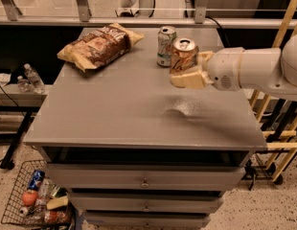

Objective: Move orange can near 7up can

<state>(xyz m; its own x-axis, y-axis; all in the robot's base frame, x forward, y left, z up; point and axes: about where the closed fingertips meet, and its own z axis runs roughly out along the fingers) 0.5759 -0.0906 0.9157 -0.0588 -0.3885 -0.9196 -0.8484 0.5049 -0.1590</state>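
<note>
Camera view: orange can [184, 54] clamped low on its body between the closed-in fingers of the gripper [185, 74], upright, apparently lifted clear of the table [115, 114], just beside the 7up can [165, 46] toward the far edge. Judged nearly done as to carrying. Left, by estimate: set down beside the 7up can, let go, back away.

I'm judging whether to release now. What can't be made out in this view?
Camera view:
- Base of the orange can: covered by the gripper shut on it, so its height over the table is unclear.
- Gap to the 7up can: the cans overlap; touching or apart, cannot tell.
- Arm: cut off by the right edge.
</note>
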